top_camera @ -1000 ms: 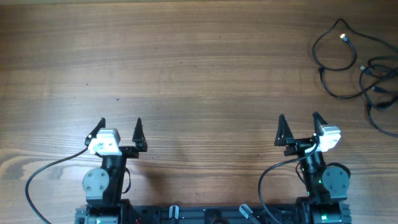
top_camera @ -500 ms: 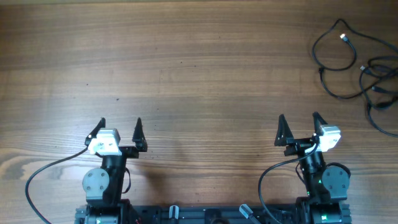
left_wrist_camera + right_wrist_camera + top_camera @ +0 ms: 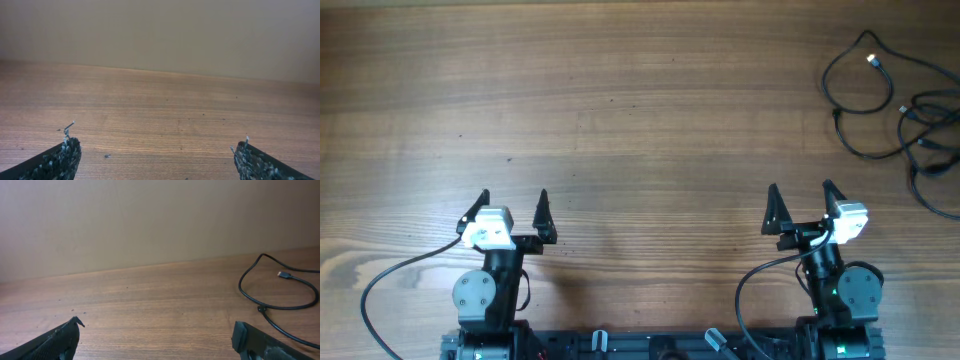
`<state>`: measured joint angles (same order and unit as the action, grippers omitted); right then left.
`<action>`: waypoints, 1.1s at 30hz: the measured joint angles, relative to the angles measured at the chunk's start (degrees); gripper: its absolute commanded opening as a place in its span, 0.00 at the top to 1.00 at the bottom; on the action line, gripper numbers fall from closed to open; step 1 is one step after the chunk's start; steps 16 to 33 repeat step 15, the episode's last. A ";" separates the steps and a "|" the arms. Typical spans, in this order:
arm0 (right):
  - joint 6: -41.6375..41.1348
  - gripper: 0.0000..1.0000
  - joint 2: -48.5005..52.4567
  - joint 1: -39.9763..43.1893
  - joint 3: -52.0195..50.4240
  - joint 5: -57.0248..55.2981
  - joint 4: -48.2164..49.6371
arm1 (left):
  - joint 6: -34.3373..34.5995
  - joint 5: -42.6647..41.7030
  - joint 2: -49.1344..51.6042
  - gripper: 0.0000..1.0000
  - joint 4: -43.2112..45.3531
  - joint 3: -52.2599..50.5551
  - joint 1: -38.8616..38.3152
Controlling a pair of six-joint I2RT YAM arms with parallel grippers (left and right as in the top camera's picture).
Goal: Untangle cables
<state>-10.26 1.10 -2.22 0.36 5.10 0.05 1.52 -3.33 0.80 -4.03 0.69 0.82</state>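
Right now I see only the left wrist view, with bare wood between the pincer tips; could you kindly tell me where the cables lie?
Observer: The thin black cables lie loosely tangled at the far right of the brown wooden table, far from your left pincer.
Operator: Is the right pincer nearer them?
Observer: Yes; the right pincer hangs open and empty, cables ahead to its right.
Operator: Any plugs showing?
Observer: A small silver-tipped plug lies inside the leftmost loop.
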 measured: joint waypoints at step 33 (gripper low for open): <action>0.00 0.00 0.00 0.00 0.00 0.00 0.00 | 0.00 0.00 0.00 0.00 0.00 0.00 0.00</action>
